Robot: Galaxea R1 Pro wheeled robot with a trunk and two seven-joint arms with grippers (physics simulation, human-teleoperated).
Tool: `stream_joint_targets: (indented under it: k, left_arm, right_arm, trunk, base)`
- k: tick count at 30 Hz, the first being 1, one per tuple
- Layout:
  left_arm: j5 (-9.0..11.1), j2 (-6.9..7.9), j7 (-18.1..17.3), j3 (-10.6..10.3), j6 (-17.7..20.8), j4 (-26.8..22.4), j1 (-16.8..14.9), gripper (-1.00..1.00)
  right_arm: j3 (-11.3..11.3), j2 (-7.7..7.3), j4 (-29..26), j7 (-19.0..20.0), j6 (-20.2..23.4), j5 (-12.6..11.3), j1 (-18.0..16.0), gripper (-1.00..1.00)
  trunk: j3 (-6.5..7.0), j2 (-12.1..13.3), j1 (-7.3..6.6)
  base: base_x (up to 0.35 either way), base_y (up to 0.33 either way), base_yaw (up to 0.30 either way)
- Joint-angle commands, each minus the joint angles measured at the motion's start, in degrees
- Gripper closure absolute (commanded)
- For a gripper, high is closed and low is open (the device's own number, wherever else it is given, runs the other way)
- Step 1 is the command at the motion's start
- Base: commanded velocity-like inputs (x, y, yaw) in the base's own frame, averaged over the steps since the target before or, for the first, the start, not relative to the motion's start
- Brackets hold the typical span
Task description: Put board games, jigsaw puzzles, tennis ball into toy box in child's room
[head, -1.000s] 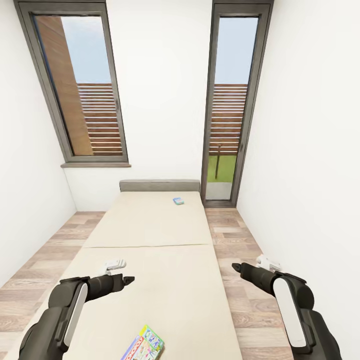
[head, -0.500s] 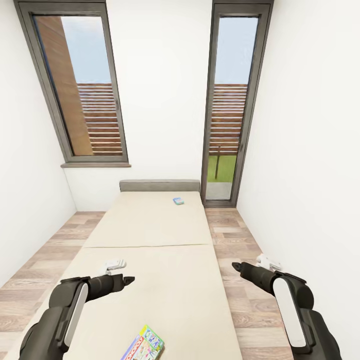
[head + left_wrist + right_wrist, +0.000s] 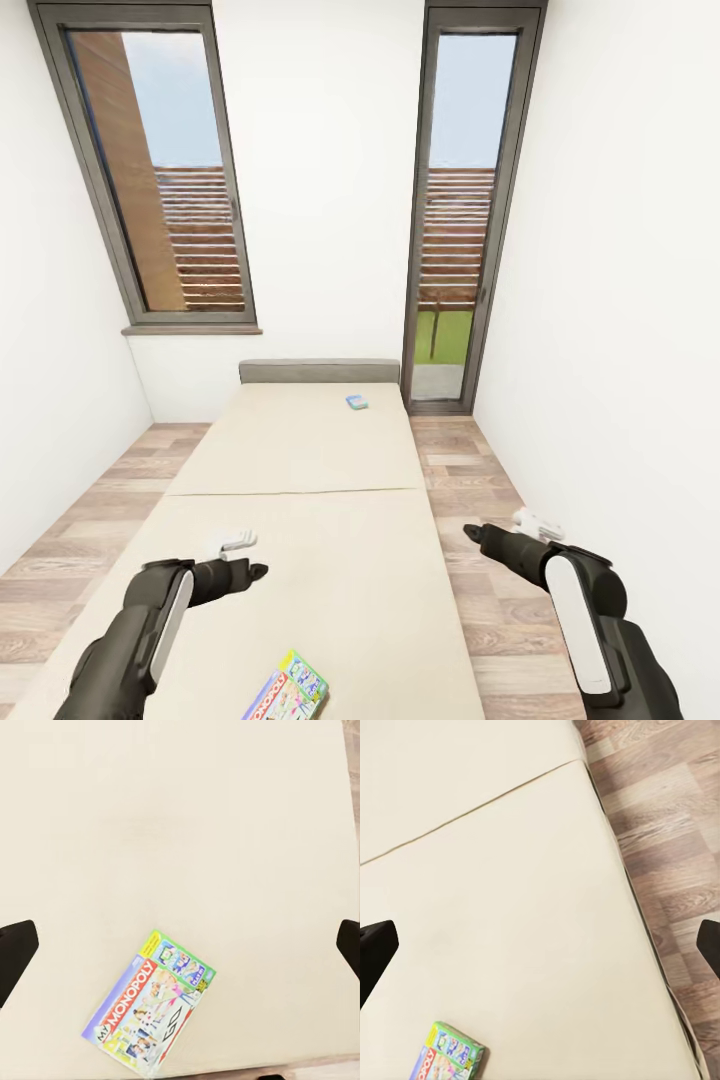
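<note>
— Where are the board games?

— A green-bordered one lettered MONOPOLY lies flat near the foot end of the bed, skewed to the mattress edges. In the left wrist view it rests alone on the beige mattress; the right wrist view catches its corner. A small blue game box lies far up the bed, near the grey headboard.

— And the tools?

— The left tool hangs above the mattress, over the Monopoly box and apart from it, fingers spread wide and empty. The right tool hovers over the mattress near the bed's right edge, likewise spread wide, holding nothing.

— The room?

— White walls, two tall windows behind the headboard.
</note>
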Motion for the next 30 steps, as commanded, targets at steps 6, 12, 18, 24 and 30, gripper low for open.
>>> stream_joint_targets:
  k: [6,12,18,24,30]
  left_arm:
    - [-0.02,-0.18,4.19,0.11,-6.44,13.59,-5.45,-1.00]
    - [-0.04,-0.83,6.77,0.11,-12.99,21.99,-8.15,-1.00]
    - [-0.14,-3.90,11.96,0.02,-20.45,27.01,-8.65,-1.00]
    - [-0.15,-5.95,16.34,-0.05,-24.65,28.79,-8.98,-1.00]
    - [-0.16,-7.19,17.22,-0.89,-25.40,29.56,-11.96,-1.00]
  right_arm:
    - [1.12,0.09,-0.08,-1.33,0.58,-0.52,-0.08,-1.00]
    - [2.62,-0.06,-0.11,-2.95,0.96,-0.50,-0.09,-1.00]
    - [4.86,-0.20,-0.20,-3.26,1.11,-0.50,-0.09,-1.00]
    - [6.02,-0.11,-0.46,-3.39,1.21,-0.50,-0.13,-1.00]
    - [6.10,0.18,-0.61,-3.90,2.51,-0.50,-0.24,-1.00]
  trunk:
    - [-0.14,-0.14,0.04]
    - [-0.14,-0.14,0.04]
    - [-0.14,-0.14,0.04]
    - [-0.14,-0.14,0.04]
    - [-0.27,-0.14,0.04]
  base:
    - [0.000,0.000,0.000]
    - [0.000,0.000,0.000]
    - [0.000,0.000,0.000]
    - [0.000,0.000,0.000]
    - [0.000,0.000,0.019]
